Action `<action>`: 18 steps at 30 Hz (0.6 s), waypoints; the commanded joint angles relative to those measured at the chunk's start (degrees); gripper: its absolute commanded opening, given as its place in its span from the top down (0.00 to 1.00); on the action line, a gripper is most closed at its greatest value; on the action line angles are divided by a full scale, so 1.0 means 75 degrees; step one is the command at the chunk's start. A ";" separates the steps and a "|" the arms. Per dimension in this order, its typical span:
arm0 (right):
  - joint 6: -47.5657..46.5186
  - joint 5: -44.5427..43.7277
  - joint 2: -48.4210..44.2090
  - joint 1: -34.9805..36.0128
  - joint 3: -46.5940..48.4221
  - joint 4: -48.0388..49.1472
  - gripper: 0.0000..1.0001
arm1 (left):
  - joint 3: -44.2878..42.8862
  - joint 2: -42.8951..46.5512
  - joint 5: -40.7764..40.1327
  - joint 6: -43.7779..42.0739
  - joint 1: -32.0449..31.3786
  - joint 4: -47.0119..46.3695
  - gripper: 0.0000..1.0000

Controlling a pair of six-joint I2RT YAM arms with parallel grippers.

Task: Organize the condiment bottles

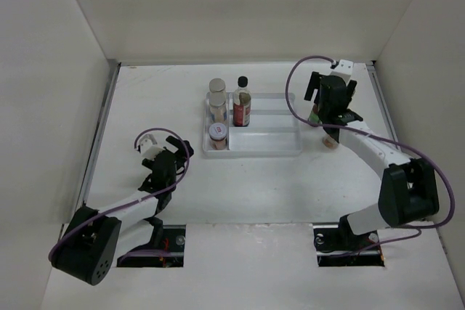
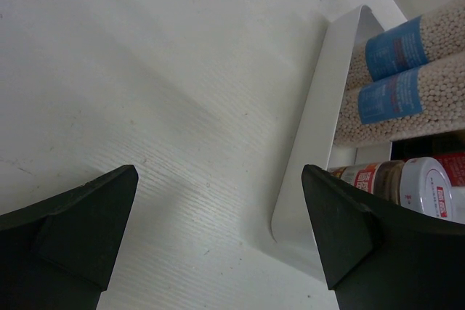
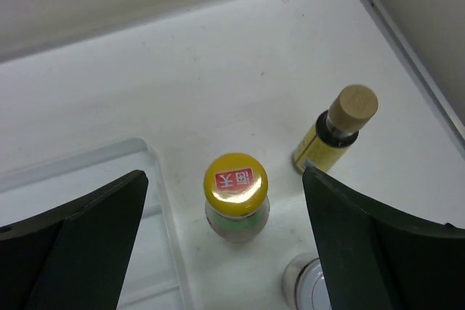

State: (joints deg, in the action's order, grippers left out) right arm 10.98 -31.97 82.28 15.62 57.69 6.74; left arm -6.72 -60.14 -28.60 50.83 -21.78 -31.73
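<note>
My right gripper (image 1: 331,101) hovers open just right of the white tray (image 1: 280,152). In the right wrist view its jaws (image 3: 224,176) stand wide on either side of a yellow-capped bottle (image 3: 235,183), above it and not touching. A tan-capped, yellow-labelled bottle (image 3: 340,127) stands to the right, and a silver-lidded jar (image 3: 308,290) is near the lower edge. In the tray's left part stand two beige-lidded jars (image 1: 217,95), a red-white-lidded jar (image 1: 218,136) and a black-capped, red-labelled bottle (image 1: 243,111). My left gripper (image 1: 163,162) is open and empty, left of the tray.
In the left wrist view the tray's near-left corner (image 2: 309,150) sits just right of the open jaws (image 2: 219,170), with the blue-labelled jars (image 2: 396,70) and the red-white-lidded jar (image 2: 421,188) behind its wall. White walls enclose the table on three sides.
</note>
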 commanded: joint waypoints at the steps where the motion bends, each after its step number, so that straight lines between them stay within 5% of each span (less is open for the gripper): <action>1: 0.0153 0.0067 0.0056 -0.0224 0.0171 0.0073 0.06 | -0.0100 -0.0056 0.0087 0.0067 0.0016 -0.0410 0.00; 5: 0.0304 0.0289 0.0419 -0.0424 0.0194 0.0296 0.19 | -0.0112 -0.0254 0.0098 0.0067 0.0004 -0.0539 0.00; 12: 0.0422 0.0384 0.0725 -0.0471 0.0347 0.0694 0.69 | -0.0100 -0.0313 0.0204 0.0078 0.0051 -0.0622 0.00; 18: -0.0174 -0.0307 -0.0433 0.0019 0.0253 0.1315 0.75 | -0.0088 -0.0325 0.0262 0.0078 0.0062 -0.0680 0.00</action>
State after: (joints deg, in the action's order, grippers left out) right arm 12.14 -30.61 86.50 13.17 57.49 7.88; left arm -6.72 -62.26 -27.31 50.85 -21.76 -33.54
